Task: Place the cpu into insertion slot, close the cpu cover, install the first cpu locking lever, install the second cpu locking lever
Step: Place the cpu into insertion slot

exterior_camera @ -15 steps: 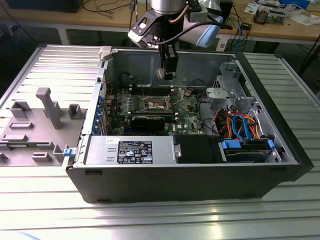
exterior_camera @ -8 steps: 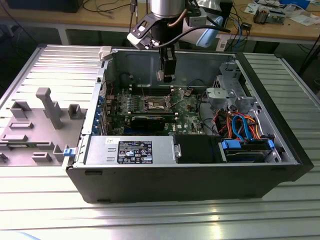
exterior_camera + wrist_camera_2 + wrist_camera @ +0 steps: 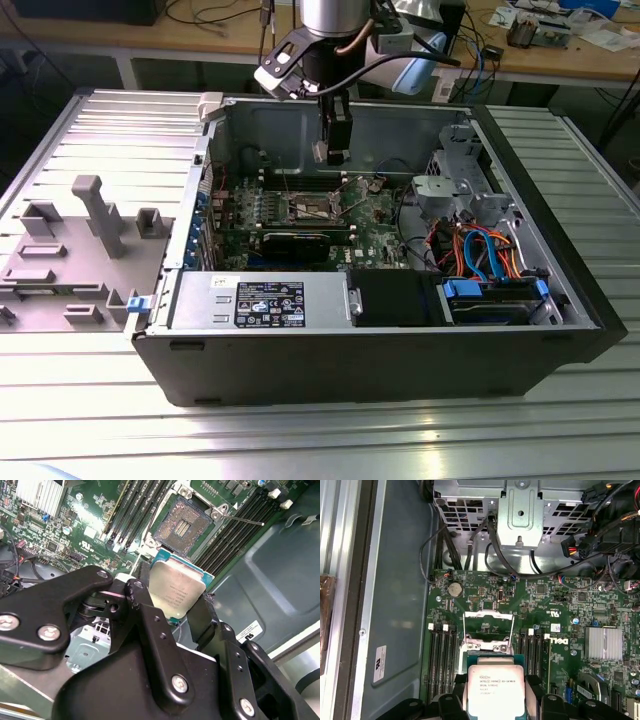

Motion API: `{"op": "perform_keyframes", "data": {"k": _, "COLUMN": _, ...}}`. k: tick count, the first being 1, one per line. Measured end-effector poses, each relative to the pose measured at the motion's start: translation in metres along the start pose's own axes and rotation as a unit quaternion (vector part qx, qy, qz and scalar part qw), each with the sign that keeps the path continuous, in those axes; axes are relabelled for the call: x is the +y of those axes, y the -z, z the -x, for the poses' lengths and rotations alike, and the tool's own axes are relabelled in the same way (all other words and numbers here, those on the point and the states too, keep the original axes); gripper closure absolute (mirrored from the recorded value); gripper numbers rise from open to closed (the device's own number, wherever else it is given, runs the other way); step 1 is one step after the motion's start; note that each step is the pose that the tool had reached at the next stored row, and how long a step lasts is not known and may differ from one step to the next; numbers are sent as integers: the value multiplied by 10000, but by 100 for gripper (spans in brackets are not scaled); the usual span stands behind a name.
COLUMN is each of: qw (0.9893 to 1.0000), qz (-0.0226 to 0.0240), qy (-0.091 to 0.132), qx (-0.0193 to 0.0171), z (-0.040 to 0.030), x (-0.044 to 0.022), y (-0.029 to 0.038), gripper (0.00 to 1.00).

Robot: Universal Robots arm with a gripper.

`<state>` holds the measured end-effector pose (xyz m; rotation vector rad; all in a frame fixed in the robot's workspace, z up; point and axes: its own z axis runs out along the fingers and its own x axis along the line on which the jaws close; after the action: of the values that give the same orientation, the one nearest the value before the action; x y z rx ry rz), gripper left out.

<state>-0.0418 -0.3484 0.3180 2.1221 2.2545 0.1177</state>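
My jaws are clamping the small flat square silver-topped cpu (image 3: 177, 592) by its edges, leaving its underside free for seating. I am holding it above, and apart from, the square dark-recessed insertion slot (image 3: 180, 527) on the green motherboard (image 3: 560, 610); the slot looks uncovered.

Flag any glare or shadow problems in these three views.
First wrist view: the cpu lid is blown out near white. Second wrist view: softer sheen on the cpu held in the gripper, the insertion slot evenly lit. Exterior view: strong glare on the ribbed table, the computer case interior in shadow.
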Motion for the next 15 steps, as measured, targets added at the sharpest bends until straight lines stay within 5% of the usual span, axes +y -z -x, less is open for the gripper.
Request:
{"op": "perform_keyframes", "data": {"k": 8, "qw": 10000, "qz": 1, "qy": -18, "qx": -1, "z": 0, "x": 0, "y": -1, "gripper": 46}}
{"op": "perform_keyframes", "data": {"k": 11, "qw": 9998, "qz": 4, "qy": -179, "qx": -15, "z": 0, "x": 0, "y": -8, "gripper": 46}}
{"op": "perform_keyframes", "data": {"k": 15, "qw": 9997, "qz": 5, "qy": -240, "qx": -19, "z": 1, "x": -11, "y": -73, "gripper": 46}}
